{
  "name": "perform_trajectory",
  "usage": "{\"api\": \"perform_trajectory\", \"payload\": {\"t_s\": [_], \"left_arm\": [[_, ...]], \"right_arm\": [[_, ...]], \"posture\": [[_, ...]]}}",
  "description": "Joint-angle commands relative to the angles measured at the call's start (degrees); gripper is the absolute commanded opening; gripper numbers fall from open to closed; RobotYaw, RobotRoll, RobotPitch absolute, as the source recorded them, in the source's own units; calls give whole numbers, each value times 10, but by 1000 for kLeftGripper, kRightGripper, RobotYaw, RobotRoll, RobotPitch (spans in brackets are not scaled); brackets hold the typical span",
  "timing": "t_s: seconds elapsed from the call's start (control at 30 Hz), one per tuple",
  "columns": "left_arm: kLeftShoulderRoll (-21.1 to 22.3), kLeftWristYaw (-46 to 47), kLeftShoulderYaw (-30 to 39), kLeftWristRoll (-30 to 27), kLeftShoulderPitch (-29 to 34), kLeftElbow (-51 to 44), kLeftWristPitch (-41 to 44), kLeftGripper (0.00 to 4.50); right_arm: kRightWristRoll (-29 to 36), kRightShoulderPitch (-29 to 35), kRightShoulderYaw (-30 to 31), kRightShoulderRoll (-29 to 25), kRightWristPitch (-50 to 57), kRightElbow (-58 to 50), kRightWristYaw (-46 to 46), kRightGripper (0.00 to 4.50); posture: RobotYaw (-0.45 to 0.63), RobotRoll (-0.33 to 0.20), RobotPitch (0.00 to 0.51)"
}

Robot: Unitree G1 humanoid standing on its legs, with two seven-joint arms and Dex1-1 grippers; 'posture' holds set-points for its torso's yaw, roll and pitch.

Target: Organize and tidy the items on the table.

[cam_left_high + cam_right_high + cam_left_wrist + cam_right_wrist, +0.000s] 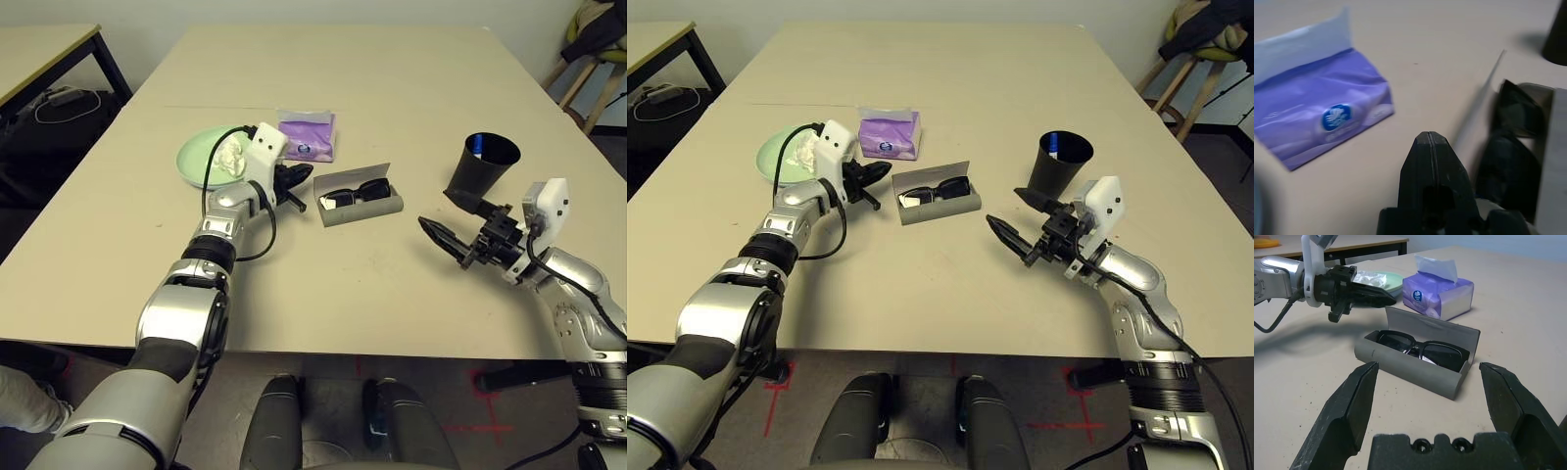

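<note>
Your left gripper point(294, 182), jaws clenched on nothing, noses toward the open grey oblong glasses case point(359, 201) holding black sunglasses point(355, 192), seemingly to close its lid, while the right gripper point(458, 224) waits released at centre right.

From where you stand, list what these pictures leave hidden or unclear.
- Green plate: its near right edge is covered by the left wrist camera in the head views.
- Black cup: only a blue tip shows inside; what it holds cannot be told.
- Sunglasses: blurred and partly hidden by the case's wall in the left wrist view.
- Tissue pack: logo too small to read in the head views.
</note>
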Motion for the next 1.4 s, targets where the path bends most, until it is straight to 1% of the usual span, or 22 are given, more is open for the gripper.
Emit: {"api": "perform_trajectory", "payload": {"t_s": [0.03, 0.3, 0.7, 0.87, 1.03, 1.1, 1.17, 1.27, 1.3, 1.33, 1.37, 1.4], "left_arm": [[-5, -55, -18, 9, 6, 0, 8, 21], [-1, -145, -30, 2, 37, -41, 31, 21], [11, -198, -39, 0, 77, -102, 64, 21], [18, -232, -51, -2, 95, -132, 97, 21], [22, -236, -54, -2, 99, -143, 126, 21], [22, -226, -48, -7, 96, -146, 123, 21], [20, -220, -32, -23, 92, -155, 118, 21], [15, -234, 3, -71, 91, -188, 114, 21], [15, -250, 11, -91, 96, -210, 127, 21], [19, -267, 16, -112, 104, -244, 153, 400], [26, -280, 15, -126, 116, -277, 170, 626], [33, -293, 9, -134, 128, -309, 183, 963]], "right_arm": [[5, 5, 3, -4, 7, -14, -5, 4500], [7, 3, 2, -4, 16, -8, -11, 4500], [5, 6, 2, -9, 56, -10, -27, 4500], [5, 3, -3, -12, 54, -6, -31, 4500], [5, -1, -5, -14, 49, -1, -29, 4500], [5, -2, -5, -16, 48, 0, -29, 4500], [5, -4, -5, -17, 45, 2, -25, 4500], [11, -15, -5, -23, 49, 5, -16, 4500], [15, -21, -5, -27, 53, 9, -9, 4500], [19, -28, -4, -35, 58, 14, 5, 4500], [22, -37, -2, -46, 60, 22, 23, 4500], [21, -44, 2, -57, 58, 31, 41, 4500]], "posture": [[101, 0, 122], [111, 0, 120], [114, 0, 116], [105, 0, 116], [102, 0, 116], [104, 0, 115], [106, 0, 114], [110, 0, 112], [114, 0, 111], [117, 0, 110], [121, 0, 108], [124, 0, 108]]}}
